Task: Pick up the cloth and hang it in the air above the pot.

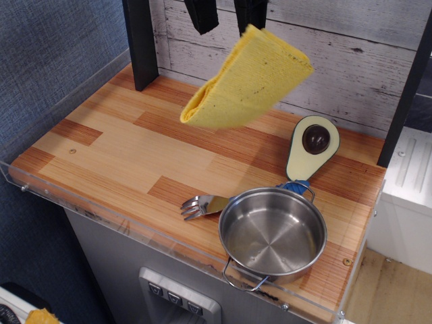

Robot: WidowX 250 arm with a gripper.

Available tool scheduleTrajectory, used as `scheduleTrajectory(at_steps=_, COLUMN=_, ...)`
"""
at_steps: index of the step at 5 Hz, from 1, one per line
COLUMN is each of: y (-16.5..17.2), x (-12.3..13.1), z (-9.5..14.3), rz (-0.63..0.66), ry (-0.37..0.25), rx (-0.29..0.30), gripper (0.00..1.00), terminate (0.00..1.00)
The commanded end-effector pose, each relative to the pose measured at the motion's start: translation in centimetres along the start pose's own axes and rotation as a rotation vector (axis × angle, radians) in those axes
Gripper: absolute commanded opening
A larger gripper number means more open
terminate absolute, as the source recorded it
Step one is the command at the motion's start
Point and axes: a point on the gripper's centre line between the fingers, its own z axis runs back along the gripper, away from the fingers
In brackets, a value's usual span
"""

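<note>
Overhead, in the only view: two dark gripper (225, 15) fingers (201, 15) dropping in from the top edge, spread apart, the right one (250, 13) meeting the top corner of the cloth (246, 79), the left one clear of it with bare wall showing between. Hard to tell whether anything actually pinches the fabric; contact point hidden by the finger itself. Bright yellow folded cloth hanging tilted in the air, upper corner high near the back wall, lower folded end drooping toward the counter's left, blurred along that lower edge. Suspended over the middle-back part of the wooden counter (115, 158), not over the pot (273, 233).

Shiny steel pot sitting at the front right corner, upright, empty, wire loop handles at front and back. Fork (202, 204) with blue handle lying just left of the pot, tines toward the left, handle tucked behind the pot rim. Toy avocado half (310, 147) lying flat near the back right, pit up, well apart from the cloth. Clear plastic lip (101, 219) running along the front edge.
</note>
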Motion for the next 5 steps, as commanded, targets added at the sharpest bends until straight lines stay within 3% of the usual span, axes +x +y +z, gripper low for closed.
scheduleTrajectory(at_steps=1, y=-1.15, x=-0.66, z=1.43, rz=-0.016, ry=-0.008, rx=0.059, gripper=1.0, terminate=0.0)
scheduleTrajectory(at_steps=4, y=-1.2, x=-1.26, z=1.58, rz=0.011, ry=-0.006, rx=0.08, gripper=1.0, terminate=0.0)
scheduleTrajectory(at_steps=5, y=-1.2, x=-1.26, z=1.58, rz=0.011, ry=-0.006, rx=0.08, gripper=1.0, terminate=1.0)
